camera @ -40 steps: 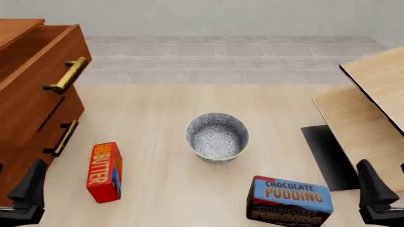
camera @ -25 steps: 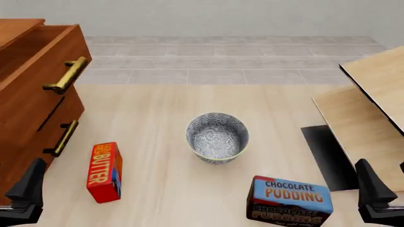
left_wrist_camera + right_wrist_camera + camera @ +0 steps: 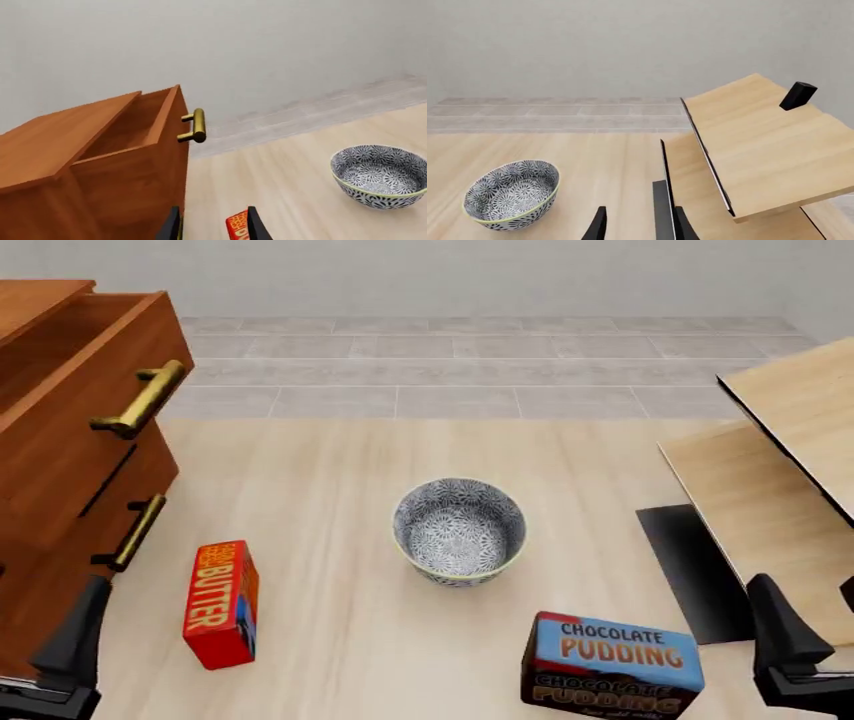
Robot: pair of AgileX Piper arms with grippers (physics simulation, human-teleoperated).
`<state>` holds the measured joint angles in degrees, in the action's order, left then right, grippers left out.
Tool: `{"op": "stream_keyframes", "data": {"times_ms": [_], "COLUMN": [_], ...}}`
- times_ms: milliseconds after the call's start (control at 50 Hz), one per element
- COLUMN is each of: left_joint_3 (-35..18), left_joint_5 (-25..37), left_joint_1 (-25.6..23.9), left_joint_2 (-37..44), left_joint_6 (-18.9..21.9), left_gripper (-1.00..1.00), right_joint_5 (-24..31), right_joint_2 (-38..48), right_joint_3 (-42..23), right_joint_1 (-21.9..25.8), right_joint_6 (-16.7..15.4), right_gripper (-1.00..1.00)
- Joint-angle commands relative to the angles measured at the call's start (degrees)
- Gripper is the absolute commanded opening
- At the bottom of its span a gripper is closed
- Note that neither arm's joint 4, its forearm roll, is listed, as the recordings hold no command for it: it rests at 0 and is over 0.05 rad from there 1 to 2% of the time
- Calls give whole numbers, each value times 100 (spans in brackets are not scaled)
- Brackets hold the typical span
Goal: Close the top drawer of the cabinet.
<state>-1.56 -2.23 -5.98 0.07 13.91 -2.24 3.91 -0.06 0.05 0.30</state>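
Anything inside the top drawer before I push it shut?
The left wrist view shows the top drawer pulled out, with bare wood inner walls and no items. Its floor is hidden behind the side panel, so something low could sit unseen.

Reddish-brown cabinet (image 3: 54, 490) with brass handle on top drawer (image 3: 83, 410). Blue-and-white floral-patterned bowl (image 3: 458, 530), greenish rim. Red-orange butter box (image 3: 222, 602), yellow lettering. Blue-and-brown pudding box (image 3: 614, 664). Pale light-wood counter (image 3: 360, 480) and panels (image 3: 781, 470).
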Motion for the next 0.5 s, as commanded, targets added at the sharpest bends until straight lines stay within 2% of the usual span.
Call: {"op": "stream_keyframes", "data": {"times_ms": [20, 100, 220, 340, 380, 500], "left_joint_3": [131, 140, 149, 152, 153, 155], "left_joint_5": [-357, -513, -747, -1476, -1568, -2456], "left_joint_1": [-529, -756, -892, -941, -957, -1052], "left_joint_2": [-4, 0, 146, 711, 755, 1563], "left_joint_6": [1209, 1704, 2066, 2894, 3012, 3601], "left_gripper": [100, 100, 100, 100, 100, 100], "right_joint_5": [42, 88, 169, 268, 274, 325], "right_joint_2": [-34, -78, -169, -280, -292, -358], "right_joint_3": [3, 3, 2, 3, 3, 3], "right_joint_1": [-3, 0, 15, 46, 50, 75], "right_joint_6": [-4, -12, -29, -64, -71, -105], "right_gripper": [100, 100, 100, 100, 100, 100]}}
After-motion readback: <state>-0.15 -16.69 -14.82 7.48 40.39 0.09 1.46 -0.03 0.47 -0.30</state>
